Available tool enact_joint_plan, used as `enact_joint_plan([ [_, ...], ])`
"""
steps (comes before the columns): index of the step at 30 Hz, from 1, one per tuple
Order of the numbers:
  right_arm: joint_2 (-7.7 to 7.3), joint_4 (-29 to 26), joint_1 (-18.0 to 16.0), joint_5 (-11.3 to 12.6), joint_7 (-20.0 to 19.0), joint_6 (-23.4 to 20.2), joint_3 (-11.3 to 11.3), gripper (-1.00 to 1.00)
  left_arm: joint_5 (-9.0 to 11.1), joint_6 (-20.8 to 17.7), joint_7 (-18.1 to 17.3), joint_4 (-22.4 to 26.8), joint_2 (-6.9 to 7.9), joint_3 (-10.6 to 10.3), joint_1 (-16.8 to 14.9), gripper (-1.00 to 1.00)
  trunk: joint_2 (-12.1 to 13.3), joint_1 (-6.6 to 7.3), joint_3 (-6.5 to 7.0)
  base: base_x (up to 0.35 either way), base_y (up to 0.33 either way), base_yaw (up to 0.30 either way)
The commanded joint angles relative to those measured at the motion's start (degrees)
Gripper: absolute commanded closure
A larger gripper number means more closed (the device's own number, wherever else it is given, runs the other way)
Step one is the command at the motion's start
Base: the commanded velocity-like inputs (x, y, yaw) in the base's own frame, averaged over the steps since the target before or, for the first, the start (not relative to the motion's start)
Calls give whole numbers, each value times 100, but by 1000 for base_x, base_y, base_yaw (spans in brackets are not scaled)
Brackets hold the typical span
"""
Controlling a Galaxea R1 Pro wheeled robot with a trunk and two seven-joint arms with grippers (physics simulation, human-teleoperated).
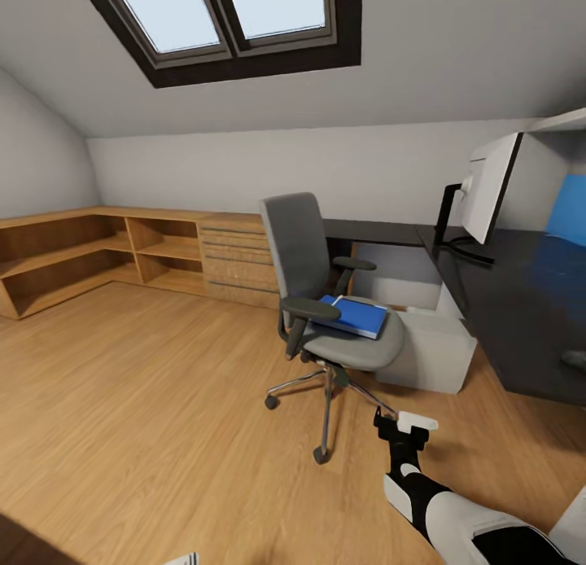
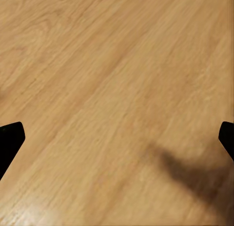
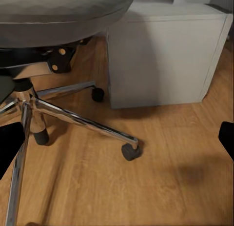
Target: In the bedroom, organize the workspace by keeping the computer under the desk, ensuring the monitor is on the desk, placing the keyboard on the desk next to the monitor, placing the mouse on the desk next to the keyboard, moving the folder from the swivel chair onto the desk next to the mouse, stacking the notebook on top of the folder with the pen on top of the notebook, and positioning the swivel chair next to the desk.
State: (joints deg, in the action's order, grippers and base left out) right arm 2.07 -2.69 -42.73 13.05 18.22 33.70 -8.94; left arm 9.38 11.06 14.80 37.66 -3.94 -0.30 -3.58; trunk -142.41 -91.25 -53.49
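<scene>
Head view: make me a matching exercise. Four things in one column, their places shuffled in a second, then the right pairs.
Things:
1. folder
2. monitor
3. computer
4. chair

Places:
A. on the floor by the desk's edge
B. on the black desktop
C. on the chair's seat
D. on the wooden floor, in front of the computer

Pairs: 1-C, 2-B, 3-A, 4-D

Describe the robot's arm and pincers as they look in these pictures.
In the head view the right arm is built of glossy white shell segments joined by black sections, and ends in a black right pincer with a white block at its tip. In both wrist views the fingertips show as plain black wedges.
</scene>
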Motion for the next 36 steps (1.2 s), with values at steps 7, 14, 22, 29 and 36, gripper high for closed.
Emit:
enact_joint_plan([
  [7, -7, 12, 6, 39, 12, 147, -51, -100, 39, 27, 5, -138, -1, -5, -2, -100, -2, 1, -5, 0, 0, -32],
  [14, -21, 14, 10, 38, -7, 315, -47, -100, 38, 28, 5, -168, 0, -5, -2, -100, -2, 1, -5, 0, 0, -3],
  [22, 8, 14, 15, 48, -11, 338, -56, -100, 37, 28, 5, -177, -5, -5, -2, -100, -2, 1, -5, 0, 0, -22],
  [29, 37, 15, 19, 48, 8, 342, -67, -100, 34, 73, 5, -180, -10, -13, -2, -100, -2, 1, -5, 0, 0, -65],
  [36, 70, 16, 19, 48, 22, 346, -64, -100, 37, 80, 5, -180, -10, -14, -2, -100, -2, 1, -5, 0, 0, -169],
])
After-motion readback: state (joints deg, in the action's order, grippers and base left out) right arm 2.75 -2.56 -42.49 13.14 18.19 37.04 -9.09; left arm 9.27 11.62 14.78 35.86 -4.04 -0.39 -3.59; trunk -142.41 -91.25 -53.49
